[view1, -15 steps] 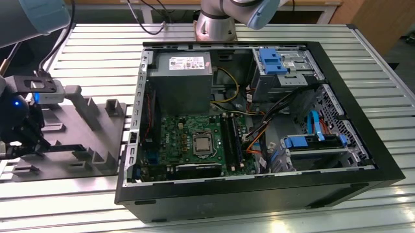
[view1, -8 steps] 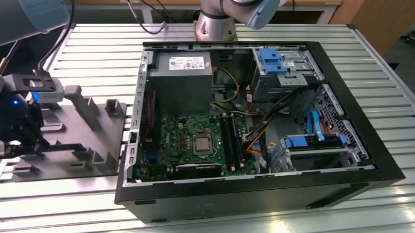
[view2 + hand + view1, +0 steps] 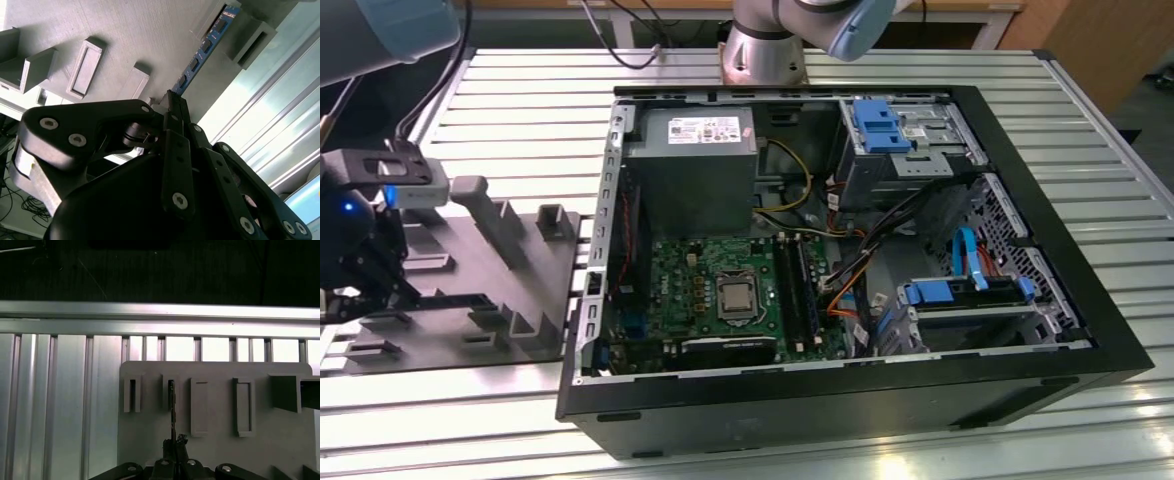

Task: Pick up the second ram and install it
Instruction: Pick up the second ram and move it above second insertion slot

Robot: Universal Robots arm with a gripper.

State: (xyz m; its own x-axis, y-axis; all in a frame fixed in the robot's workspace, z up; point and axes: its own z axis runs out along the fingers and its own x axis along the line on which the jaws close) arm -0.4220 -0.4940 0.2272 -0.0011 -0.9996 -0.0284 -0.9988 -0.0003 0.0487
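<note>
In the second wrist view the second ram [image 3: 202, 49], a thin stick with a blue face and dark chips, runs out from between the black fingers of my gripper [image 3: 172, 100]. The first wrist view shows the ram [image 3: 171, 407] edge-on, its far end at a slot block of the grey holder tray [image 3: 220, 412], with the gripper [image 3: 175, 442] shut on its near end. I cannot tell whether the stick has left the slot. In the exterior view the gripper [image 3: 354, 270] hangs over the tray [image 3: 467, 300] at the exterior view's left, well away from the motherboard's memory slots [image 3: 794, 290].
An open computer case [image 3: 841, 260] lies on the slatted metal table [image 3: 520, 120], with a power supply [image 3: 690, 160], CPU socket [image 3: 735, 297], loose cables and blue drive brackets [image 3: 881, 125]. Upright grey blocks [image 3: 487, 215] rise from the tray beside the gripper.
</note>
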